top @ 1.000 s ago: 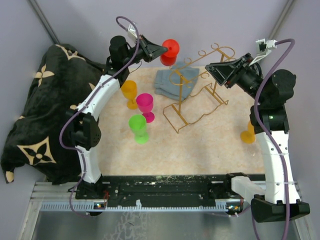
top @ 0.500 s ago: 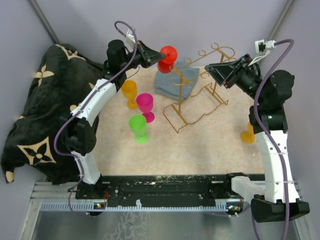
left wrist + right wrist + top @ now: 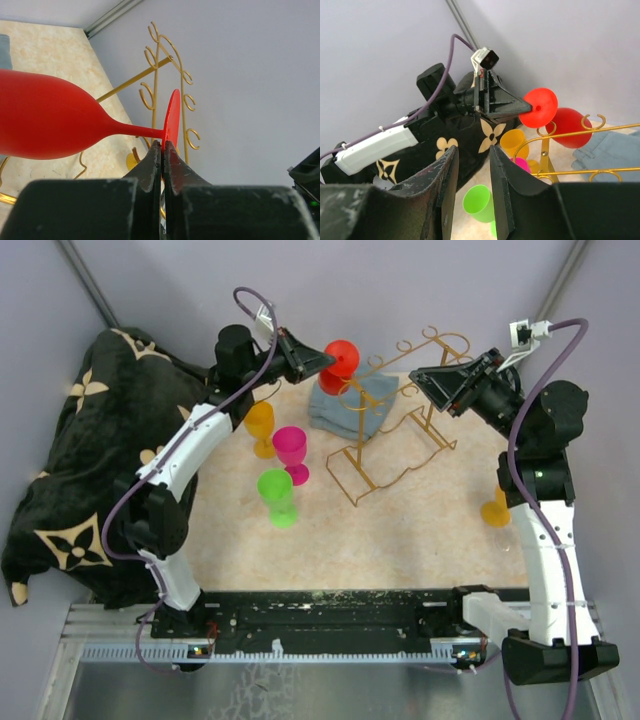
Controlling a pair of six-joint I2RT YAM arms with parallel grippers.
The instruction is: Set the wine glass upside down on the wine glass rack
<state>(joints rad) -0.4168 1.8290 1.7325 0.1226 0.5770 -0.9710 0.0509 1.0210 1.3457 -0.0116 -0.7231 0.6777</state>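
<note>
1. Left gripper (image 3: 326, 359), seen from above, is clamped on the foot of the glossy red wine glass (image 3: 340, 357). It holds the glass upside down in the air at the desk's far edge, beside the thin gold wire wine glass rack (image 3: 359, 435).
2. Left wrist: the jaws pinch the rim of the flat round foot, with the rack's curled loops behind.
3. Right wrist: the right gripper (image 3: 472, 150) has its fingers partly apart and holds nothing.

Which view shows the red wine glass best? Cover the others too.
Left wrist: the red wine glass shows close, bowl, stem and foot, the left gripper shut on its foot. Top external shows it small; right wrist, distant, foot first.
</note>
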